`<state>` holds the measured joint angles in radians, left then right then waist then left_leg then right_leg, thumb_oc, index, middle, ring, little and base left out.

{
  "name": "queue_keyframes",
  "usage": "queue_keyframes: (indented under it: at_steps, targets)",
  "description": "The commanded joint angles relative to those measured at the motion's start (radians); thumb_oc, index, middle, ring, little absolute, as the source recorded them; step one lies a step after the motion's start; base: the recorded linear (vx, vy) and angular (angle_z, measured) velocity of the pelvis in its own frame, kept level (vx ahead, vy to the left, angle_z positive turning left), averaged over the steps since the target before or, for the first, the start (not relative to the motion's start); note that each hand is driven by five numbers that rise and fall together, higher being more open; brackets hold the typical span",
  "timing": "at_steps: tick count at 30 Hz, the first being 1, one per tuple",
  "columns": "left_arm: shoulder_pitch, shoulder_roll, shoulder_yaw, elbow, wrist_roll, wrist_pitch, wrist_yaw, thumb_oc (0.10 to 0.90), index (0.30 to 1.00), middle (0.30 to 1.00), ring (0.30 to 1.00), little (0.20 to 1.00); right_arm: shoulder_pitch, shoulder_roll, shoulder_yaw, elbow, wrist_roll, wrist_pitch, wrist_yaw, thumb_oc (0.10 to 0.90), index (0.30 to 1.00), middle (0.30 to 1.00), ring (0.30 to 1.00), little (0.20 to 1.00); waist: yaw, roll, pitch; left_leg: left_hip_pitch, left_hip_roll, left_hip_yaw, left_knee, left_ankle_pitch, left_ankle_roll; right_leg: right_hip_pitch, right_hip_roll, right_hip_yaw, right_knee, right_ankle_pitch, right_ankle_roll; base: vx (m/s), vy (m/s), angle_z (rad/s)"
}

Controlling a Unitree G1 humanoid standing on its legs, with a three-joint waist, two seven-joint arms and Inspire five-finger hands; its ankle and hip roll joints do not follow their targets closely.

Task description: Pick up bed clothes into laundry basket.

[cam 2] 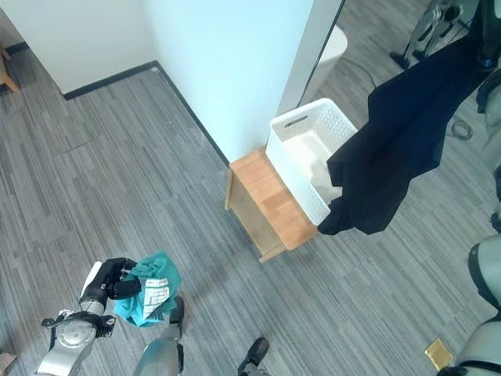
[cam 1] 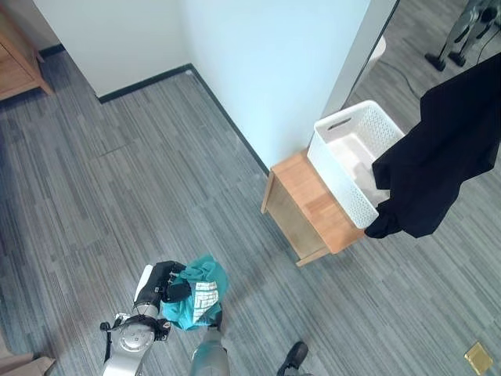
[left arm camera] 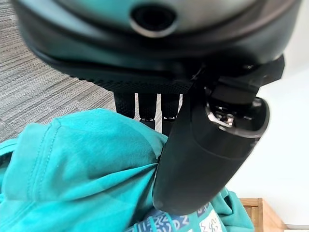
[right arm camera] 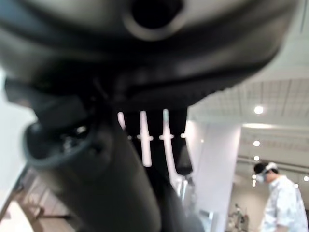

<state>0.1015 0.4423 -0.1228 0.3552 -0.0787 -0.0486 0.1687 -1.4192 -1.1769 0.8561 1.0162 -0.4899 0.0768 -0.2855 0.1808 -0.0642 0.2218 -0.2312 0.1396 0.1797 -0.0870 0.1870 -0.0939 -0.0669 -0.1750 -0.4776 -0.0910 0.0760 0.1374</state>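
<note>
While my left hand [cam 1: 168, 283] has its fingers [left arm camera: 147, 107] curled round the teal garment [cam 1: 197, 294], well left of the basket [cam 1: 352, 157], nothing's dropped in yet. Basket sits on the wooden tabletop [cam 1: 313, 205]. Black garment [cam 1: 442, 153] hangs over its right rim; right hand [right arm camera: 145, 96] fingers: closed on the garment. Both garments still to deposit, I'd say.

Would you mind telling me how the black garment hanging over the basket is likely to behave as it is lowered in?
The black garment hangs in long loose folds, so it is probably floppy and will likely crumple rather than hold shape. Its lower tip droops outside the white laundry basket, near the rim, so part may drape over the edge. The basket overhangs the small wooden table, so a snagging pull might shift it.
</note>
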Motion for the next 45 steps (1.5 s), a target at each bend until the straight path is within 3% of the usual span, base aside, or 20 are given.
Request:
queue_keyframes:
  at_steps: [1,13,14,15,17,18,20,21,22,30,37,38,42,45]
  targets:
    - [-0.065,0.055,-0.041,-0.062,-0.023,-0.109,0.036,0.4,0.3,0.3,0.3,0.3,-0.218,-0.052,0.037,0.011,0.006,0.051,-0.082,0.4,0.3,0.3,0.3,0.3,0.03,-0.042,-0.009,0.01,0.057,0.01,0.0,-0.077,-0.097,-0.01,-0.067,0.033,0.004,-0.037,0.107,0.0,0.0,0.0]
    - [-0.125,0.057,-0.075,-0.043,-0.03,-0.121,0.053,0.4,0.3,0.3,0.3,0.3,-0.147,-0.014,-0.019,0.084,0.067,0.036,-0.084,0.4,0.3,0.3,0.3,0.3,0.054,-0.054,0.045,-0.113,0.057,-0.006,0.0,-0.057,-0.11,-0.111,-0.08,0.021,0.004,-0.013,0.12,0.0,0.013,0.04]
    - [-0.132,0.053,-0.084,-0.044,-0.028,-0.122,0.052,0.4,0.3,0.3,0.3,0.3,-0.128,0.001,-0.037,0.1,0.083,0.032,-0.084,0.4,0.3,0.3,0.3,0.3,0.055,-0.053,0.046,-0.112,0.057,-0.018,0.0,-0.085,-0.12,-0.106,-0.079,0.034,0.004,-0.036,0.124,0.0,0.024,0.08]
    - [-0.131,0.055,-0.085,-0.044,-0.028,-0.123,0.052,0.4,0.3,0.3,0.3,0.3,-0.123,0.001,-0.042,0.1,0.083,0.032,-0.085,0.4,0.3,0.3,0.3,0.3,0.058,-0.053,0.052,-0.12,0.053,-0.007,0.0,-0.059,-0.11,-0.114,-0.083,0.018,0.004,-0.011,0.122,0.11,-0.019,0.11]
    - [-0.139,0.053,-0.093,-0.047,-0.03,-0.123,0.053,0.4,0.3,0.3,0.3,0.3,-0.091,0.02,-0.07,0.108,0.1,0.028,-0.086,0.4,0.3,0.3,0.3,0.3,0.061,-0.051,0.056,-0.122,0.053,-0.023,0.0,-0.084,-0.12,-0.11,-0.084,0.028,0.004,-0.032,0.124,0.0,0.0,0.12]
    - [-0.138,0.054,-0.094,-0.047,-0.03,-0.123,0.053,0.4,0.3,0.3,0.3,0.3,-0.086,0.019,-0.074,0.107,0.1,0.028,-0.088,0.4,0.3,0.3,0.3,0.3,0.064,-0.051,0.062,-0.131,0.049,-0.012,0.0,-0.058,-0.11,-0.119,-0.088,0.012,0.004,-0.006,0.123,0.01,0.003,0.12]
    - [-0.15,0.051,-0.106,-0.048,-0.033,-0.126,0.052,0.4,0.3,0.3,0.3,0.3,-0.044,0.046,-0.118,0.132,0.149,0.015,-0.077,0.4,0.3,0.3,0.3,0.3,0.066,-0.046,0.065,-0.133,0.046,-0.026,0.0,-0.085,-0.121,-0.114,-0.089,0.022,0.004,-0.029,0.124,0.05,-0.004,0.24]
    - [-0.154,0.052,-0.113,-0.05,-0.035,-0.128,0.052,0.4,0.3,0.3,0.3,0.3,-0.018,0.055,-0.141,0.138,0.182,0.003,-0.066,0.554,0.531,0.531,0.531,0.531,0.066,-0.045,0.069,-0.137,0.043,-0.027,0.0,-0.086,-0.121,-0.116,-0.091,0.021,0.004,-0.026,0.124,-0.04,0.015,0.11]
    - [-0.163,0.056,-0.119,-0.047,-0.038,-0.133,0.041,0.4,0.3,0.3,0.3,0.3,0.022,0.072,-0.182,0.184,0.247,-0.013,-0.025,0.8,0.9,0.9,0.9,0.9,0.071,-0.043,0.077,-0.148,0.04,-0.028,0.0,-0.077,-0.118,-0.121,-0.096,0.013,0.004,-0.016,0.124,-0.02,-0.003,0.05]
    - [-0.16,0.074,-0.131,-0.041,-0.032,-0.131,0.02,0.4,0.3,0.3,0.3,0.3,0.109,0.123,-0.242,0.264,0.318,-0.037,0.037,0.8,0.9,0.9,0.9,0.9,0.079,-0.034,0.091,-0.157,0.031,-0.025,0.0,-0.085,-0.118,-0.133,-0.104,0.014,0.004,-0.014,0.124,-0.01,0.007,0.04]
    - [-0.143,0.068,-0.11,-0.025,-0.029,-0.115,0.019,0.4,0.3,0.3,0.3,0.3,0.11,0.14,-0.269,0.201,0.352,-0.039,0.009,0.8,0.9,0.9,0.9,0.9,0.062,-0.027,0.083,-0.115,0.03,-0.011,0.0,-0.095,-0.106,-0.107,-0.111,0.026,0.004,-0.013,0.124,-0.02,0.034,-0.06]
    - [-0.142,0.068,-0.11,-0.026,-0.029,-0.115,0.019,0.4,0.3,0.3,0.3,0.3,0.11,0.14,-0.269,0.201,0.352,-0.038,0.008,0.8,0.9,0.9,0.9,0.9,0.064,-0.025,0.091,-0.123,0.027,0.0,0.0,-0.069,-0.097,-0.115,-0.115,0.012,0.004,0.013,0.124,-0.08,0.03,-0.11]
    - [-0.122,0.065,-0.079,-0.025,-0.018,-0.102,0.026,0.4,0.3,0.3,0.3,0.3,0.133,0.1,-0.3,0.053,0.352,-0.04,-0.038,0.8,0.9,0.9,0.9,0.9,0.041,-0.034,0.067,-0.068,0.025,0.007,0.0,-0.086,-0.087,-0.077,-0.117,0.02,0.004,0.008,0.124,0.02,0.007,-0.04]
    - [-0.092,0.05,-0.002,-0.029,0.014,-0.084,0.06,0.4,0.3,0.3,0.3,0.3,0.31,0.03,-0.44,-0.261,0.305,-0.037,-0.106,0.8,0.9,0.9,0.9,0.9,-0.001,-0.039,0.036,0.0,0.019,0.015,0.0,-0.112,-0.074,-0.024,-0.116,0.032,0.004,-0.001,0.121,0.07,-0.002,-0.06]
